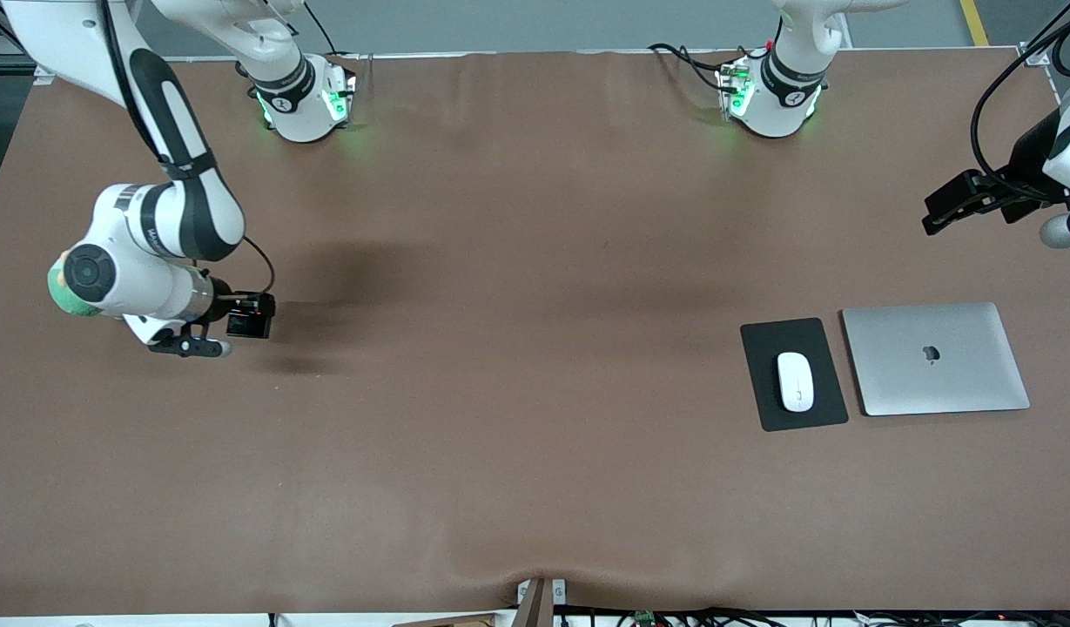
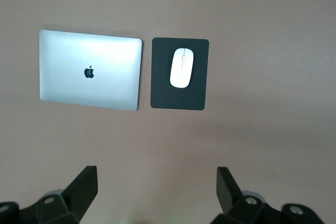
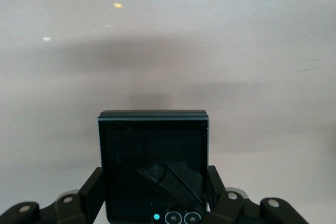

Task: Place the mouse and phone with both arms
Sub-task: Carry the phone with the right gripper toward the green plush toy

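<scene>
White mouse [image 1: 796, 381] on mat [image 1: 793, 373]; black phone [image 1: 249, 315] aloft

The counter [image 1: 517, 453] is an even, matte brown all over. The mouse [image 1: 796, 381] is glossy white with a thin grey line at one end, and it lies on a plain black mat [image 1: 765, 409]. The laptop [image 1: 935, 359] beside it is brushed silver with a dark apple logo at its centre. The phone [image 3: 153, 163] is black with a glossy face, a small blue-green dot and two round lens rings along one edge. The arms [image 1: 186, 218] are white with black bands, their bases lit green. The left claw [image 2: 157, 192] and the right claw [image 3: 152, 198] are black.
</scene>
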`<state>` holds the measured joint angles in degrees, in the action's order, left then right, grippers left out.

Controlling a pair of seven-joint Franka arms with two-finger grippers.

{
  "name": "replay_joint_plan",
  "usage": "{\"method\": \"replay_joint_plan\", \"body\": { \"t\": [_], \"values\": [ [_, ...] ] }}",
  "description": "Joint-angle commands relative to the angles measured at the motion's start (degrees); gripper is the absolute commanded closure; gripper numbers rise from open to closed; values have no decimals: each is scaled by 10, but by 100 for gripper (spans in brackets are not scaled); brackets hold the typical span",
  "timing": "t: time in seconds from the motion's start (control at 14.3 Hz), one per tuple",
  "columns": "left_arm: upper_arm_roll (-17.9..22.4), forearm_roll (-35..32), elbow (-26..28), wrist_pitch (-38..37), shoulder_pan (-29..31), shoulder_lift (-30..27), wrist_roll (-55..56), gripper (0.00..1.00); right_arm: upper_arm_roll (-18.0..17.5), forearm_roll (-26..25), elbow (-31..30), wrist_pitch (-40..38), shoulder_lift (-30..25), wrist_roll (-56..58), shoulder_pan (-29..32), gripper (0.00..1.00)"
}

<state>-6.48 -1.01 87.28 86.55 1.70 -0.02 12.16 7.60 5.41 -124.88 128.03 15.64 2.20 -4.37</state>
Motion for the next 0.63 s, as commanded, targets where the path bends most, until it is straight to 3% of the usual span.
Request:
{"method": "replay_joint_plan", "body": {
  "t": [0.0,0.28,0.56],
  "values": [
    [3,10,-8,-2,1,4,-13,0,-11,-9,-45,32,-28,52,44,100],
    [3,10,-7,-2,1,3,-14,0,-12,-9,-90,105,-23,91,66,100],
    [3,10,-7,-2,1,3,-15,0,-12,-9,-97,150,6,123,80,100]
  ]
}}
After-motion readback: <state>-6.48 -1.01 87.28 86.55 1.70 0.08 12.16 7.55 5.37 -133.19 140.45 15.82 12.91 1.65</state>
